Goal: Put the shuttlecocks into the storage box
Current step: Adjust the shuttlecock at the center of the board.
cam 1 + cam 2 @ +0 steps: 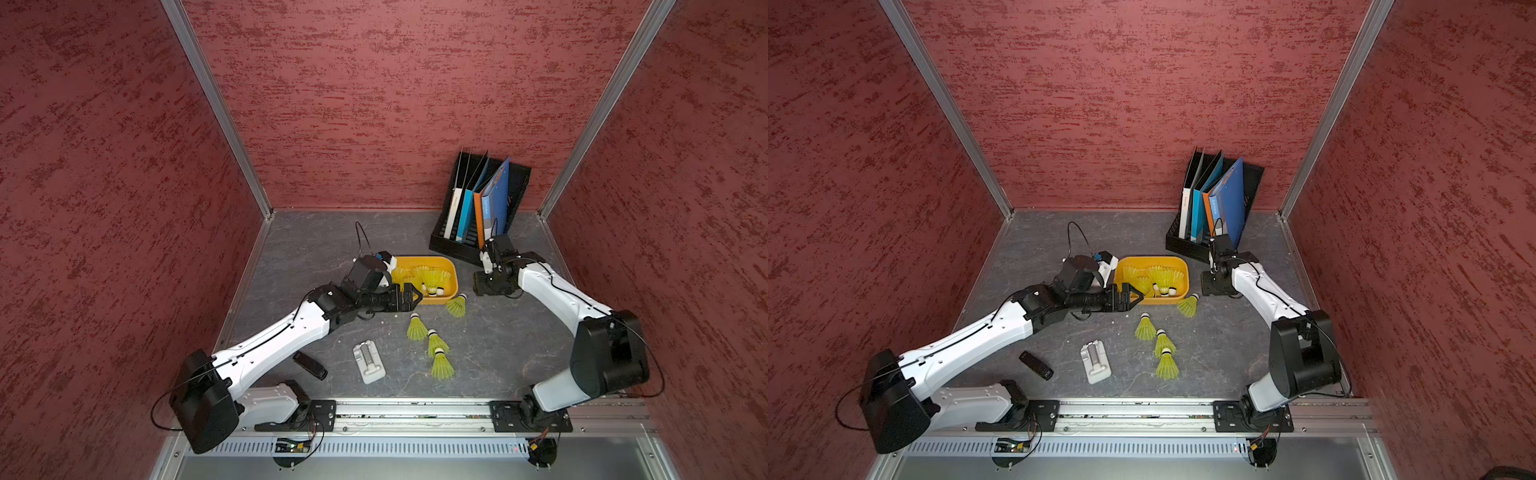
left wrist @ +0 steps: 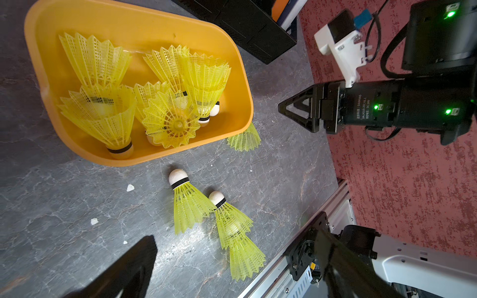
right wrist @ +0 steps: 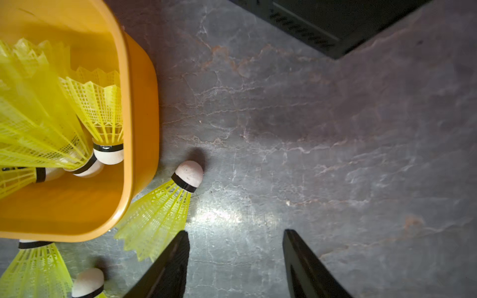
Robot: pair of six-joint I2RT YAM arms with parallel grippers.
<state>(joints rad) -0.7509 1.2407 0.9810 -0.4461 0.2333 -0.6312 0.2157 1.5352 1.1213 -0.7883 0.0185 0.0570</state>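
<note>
- Most of the load appears stowed. I judge the job well past halfway, with four pieces left on the table (image 1: 519, 345) and nothing held in either gripper
- Storage box (image 2: 129, 25) lies flat at mid-table, just in front of the file rack (image 1: 451, 249), its long axis running left to right
- Left gripper (image 1: 413, 296) hangs over the box's front wall, fingers spread wide, empty
- Right gripper (image 3: 233, 236) points down at bare table just right of the box. Its fingers are parted with nothing between them, and one finger (image 3: 178, 255) is close to a skirt edge
- Shuttlecocks (image 2: 103, 116) inside the box number six or seven. They are heaped and overlapping, facing mixed ways, so the exact count is not readable
- Corner shuttlecock (image 3: 160, 214) lies on its side outside the box, skirt against the near-right corner. The tip points rearward and to the right, so the long axis is diagonal
- Three more lie on their sides in a loose line in front of the box: nearest shuttlecock (image 1: 416, 330), middle shuttlecock (image 1: 437, 345), last shuttlecock (image 1: 441, 366)
- All three have tips toward the box and skirts toward the front rail, long axes roughly front to back
- The last one's tip is pushed into the middle one's skirt, so that pair may lift together
</note>
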